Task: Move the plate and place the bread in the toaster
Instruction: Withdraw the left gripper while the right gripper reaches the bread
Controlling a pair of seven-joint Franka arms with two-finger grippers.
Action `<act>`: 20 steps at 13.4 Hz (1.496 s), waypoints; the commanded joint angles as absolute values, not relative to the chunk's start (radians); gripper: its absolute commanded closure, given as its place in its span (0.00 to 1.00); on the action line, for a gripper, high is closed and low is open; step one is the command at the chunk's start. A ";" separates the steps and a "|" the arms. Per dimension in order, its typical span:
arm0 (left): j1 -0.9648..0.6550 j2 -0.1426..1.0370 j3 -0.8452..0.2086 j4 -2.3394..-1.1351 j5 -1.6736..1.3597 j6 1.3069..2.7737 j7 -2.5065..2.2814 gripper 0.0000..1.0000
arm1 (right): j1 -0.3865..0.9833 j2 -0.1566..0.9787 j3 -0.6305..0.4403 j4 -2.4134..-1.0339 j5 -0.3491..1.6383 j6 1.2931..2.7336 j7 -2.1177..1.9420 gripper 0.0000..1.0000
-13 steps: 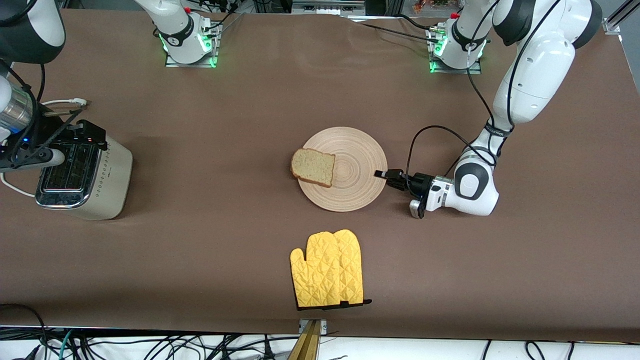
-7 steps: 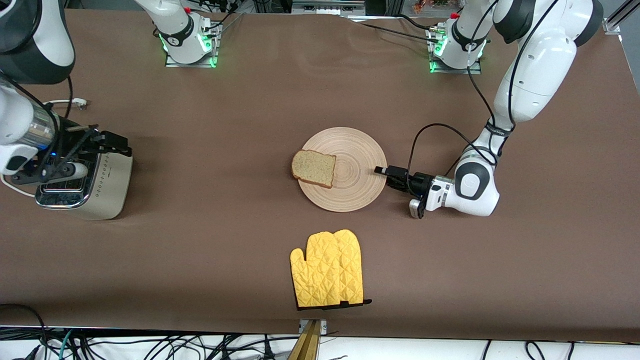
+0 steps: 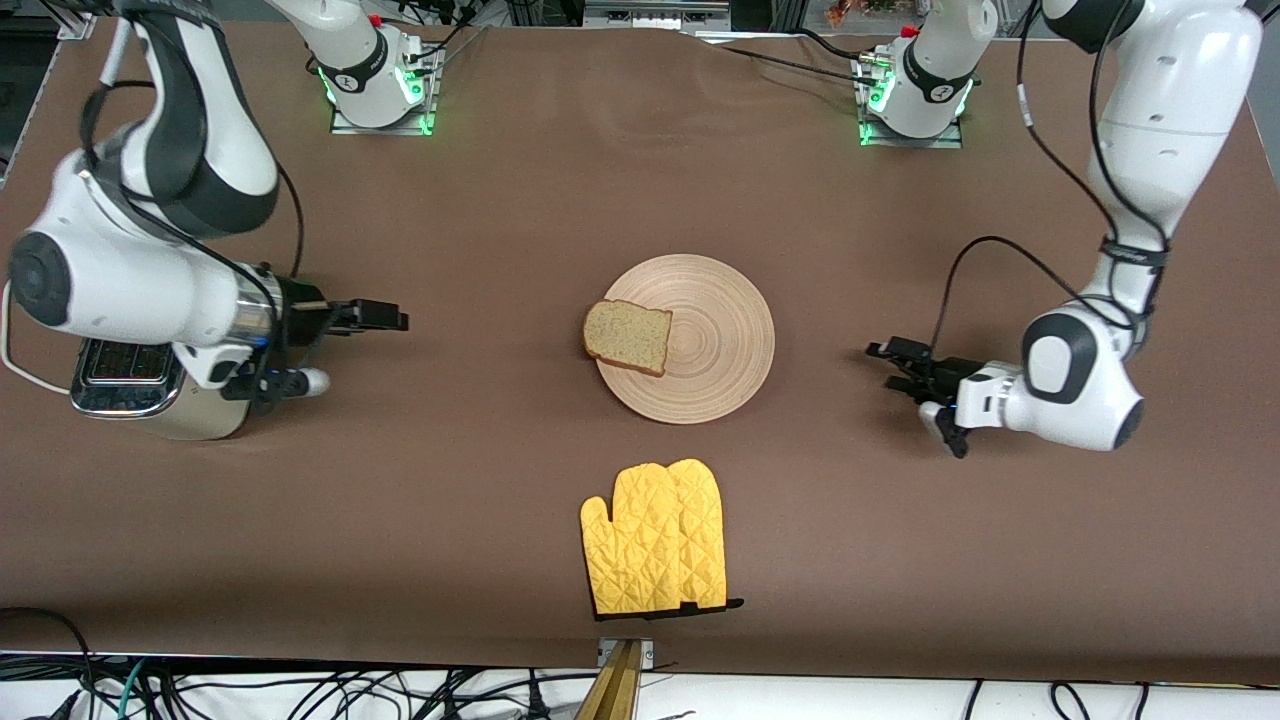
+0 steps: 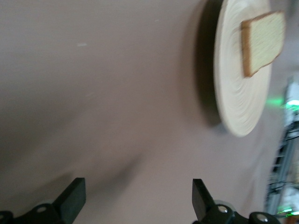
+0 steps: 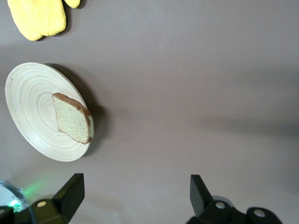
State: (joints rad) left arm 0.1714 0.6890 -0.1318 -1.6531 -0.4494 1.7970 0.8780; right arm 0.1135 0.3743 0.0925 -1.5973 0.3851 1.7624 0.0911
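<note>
The light-wood plate [image 3: 700, 345] lies mid-table. The bread [image 3: 627, 335] lies on its rim toward the right arm's end, overhanging the edge a little. The cream toaster [image 3: 125, 375] stands at the right arm's end, partly hidden by the right arm. My right gripper [image 3: 385, 318] is open and empty over the table between the toaster and the plate; its wrist view shows its fingers wide apart [image 5: 135, 182], the plate [image 5: 32, 107] and the bread [image 5: 72, 118]. My left gripper [image 3: 893, 362] is open and empty, apart from the plate toward the left arm's end; its wrist view [image 4: 138, 186] shows the plate [image 4: 238, 93] and the bread [image 4: 262, 43].
A yellow oven mitt [image 3: 655, 537] lies flat, nearer to the front camera than the plate; it also shows in the right wrist view [image 5: 39, 16]. The toaster's white cord [image 3: 20, 372] loops at the table's end. Brown cloth covers the table.
My left gripper has drawn back from the plate's rim toward the left arm's end. My right gripper has moved from over the toaster toward the plate. Plate and bread have not moved.
</note>
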 commanded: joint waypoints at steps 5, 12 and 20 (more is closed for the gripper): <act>0.138 0.397 -0.152 -1.420 -0.028 1.427 0.638 0.00 | 0.267 0.557 0.092 -1.589 0.584 1.923 0.106 0.00; 0.107 0.225 -0.153 -1.358 0.003 1.390 0.495 0.00 | 0.339 0.666 0.094 -1.588 0.712 2.028 0.104 0.00; -0.012 0.056 0.000 -1.602 0.003 1.645 0.051 0.00 | 0.431 0.750 0.094 -1.588 0.749 2.175 0.104 0.00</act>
